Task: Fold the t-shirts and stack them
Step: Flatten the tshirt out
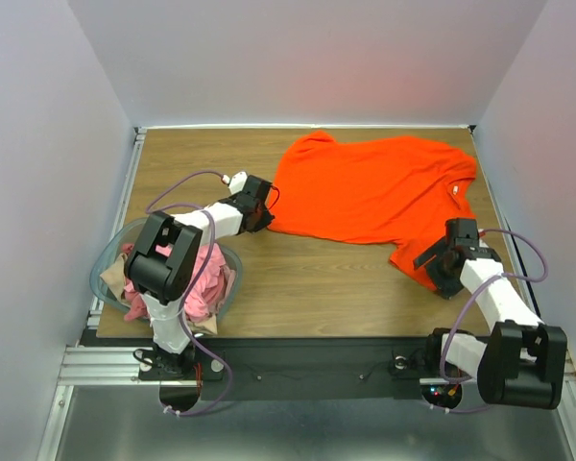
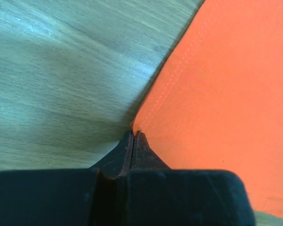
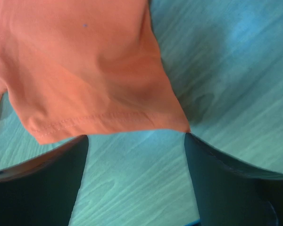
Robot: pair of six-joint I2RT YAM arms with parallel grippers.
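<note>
**Orange-red t-shirt spread on the table, one corner pinched**
The orange-red t-shirt (image 1: 374,192) lies opened out over the far right part of the table (image 1: 307,288). Its left hem corner is clamped between the closed fingers of the left gripper (image 2: 133,136), and the cloth runs away from the tips. The right gripper (image 3: 137,141) stands with its fingers wide apart, the near sleeve's hem lying just beyond both tips, ungripped. Pink t-shirts (image 1: 211,279) fill the basket (image 1: 110,254) at the table's near left corner.
</note>
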